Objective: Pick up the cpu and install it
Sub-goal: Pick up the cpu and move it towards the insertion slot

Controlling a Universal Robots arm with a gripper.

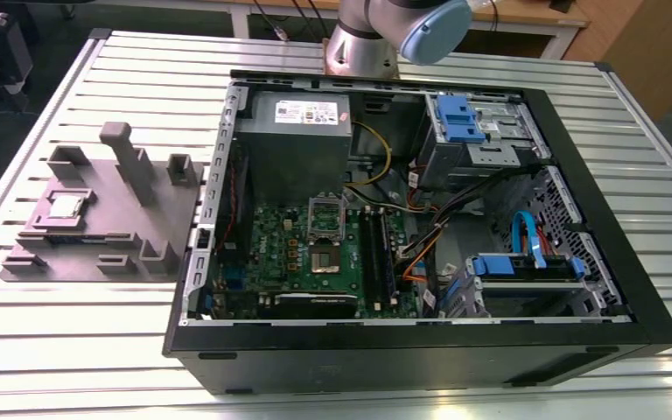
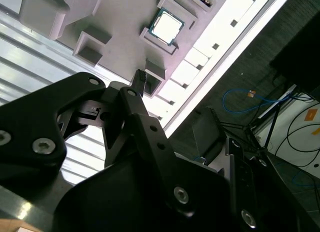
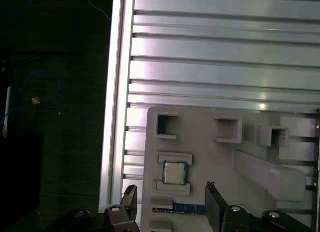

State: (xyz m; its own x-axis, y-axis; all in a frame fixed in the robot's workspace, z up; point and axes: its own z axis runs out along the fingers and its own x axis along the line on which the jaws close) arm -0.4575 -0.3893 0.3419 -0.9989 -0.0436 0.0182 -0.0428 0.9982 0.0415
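Hand [image 3: 170,188] above the grey tray [image 1: 137,223]. I see its two fingers spread wide, gripping nothing. The cpu [image 3: 175,173] lies flat in a square pocket of the tray, clear of both fingers. The tray rests on the slatted desk [image 1: 137,79] at the exterior view's left, just beside the open computer case [image 1: 430,350], with the green motherboard [image 1: 301,254] inside.

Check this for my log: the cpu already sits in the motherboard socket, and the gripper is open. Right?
No: the cpu lies in the grey holder on the table, as the first wrist view shows. The gripper is open, as you said.
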